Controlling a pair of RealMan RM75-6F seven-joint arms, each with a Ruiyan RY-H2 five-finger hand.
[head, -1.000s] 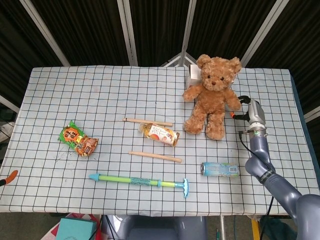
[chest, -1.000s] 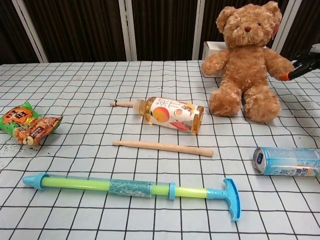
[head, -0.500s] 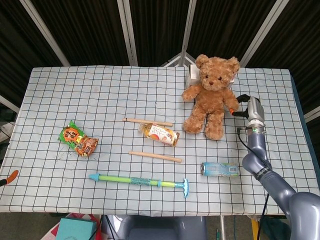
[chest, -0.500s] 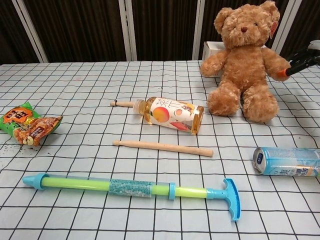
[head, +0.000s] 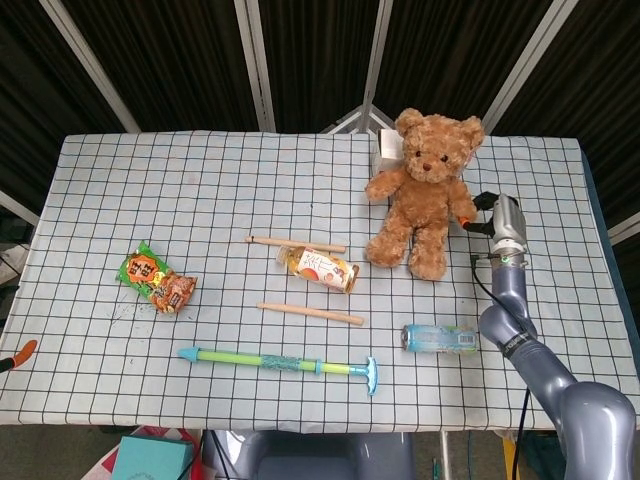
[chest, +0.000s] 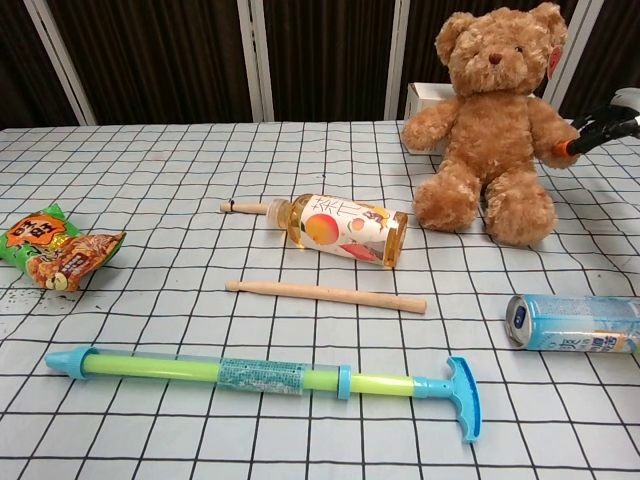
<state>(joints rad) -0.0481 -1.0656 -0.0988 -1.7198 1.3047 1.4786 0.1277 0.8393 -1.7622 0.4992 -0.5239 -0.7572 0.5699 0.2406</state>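
Sitting upright near the far right of the blue-and-white checked tablecloth (head: 200, 190), the brown plush teddy bear (head: 424, 192) leans in front of a small white box (head: 385, 150). The right hand (head: 484, 212) reaches in from the bear's right side, its dark orange-tipped fingers (chest: 590, 137) touching the paw at the end of the bear's outstretched arm. Whether they truly clasp the paw or only rest against it cannot be told (the fingers are small and partly hidden in both views). The left hand shows only as an orange fingertip at the far left edge of the head view.

In front of the bear lies a pale blue drink can (head: 439, 338) on its side, close to the right arm's grey forearm. Toward the middle of the table, a clear bottle of orange-coloured drink (head: 318, 267) lies on its side, its cap end touching one of two light wooden drumsticks (head: 293, 243); the other stick (head: 310, 313) lies just nearer. A long green-and-blue plastic water pump toy (head: 280, 361) lies along the near edge. Well apart on the left rests a green-and-orange snack packet (head: 156, 279).
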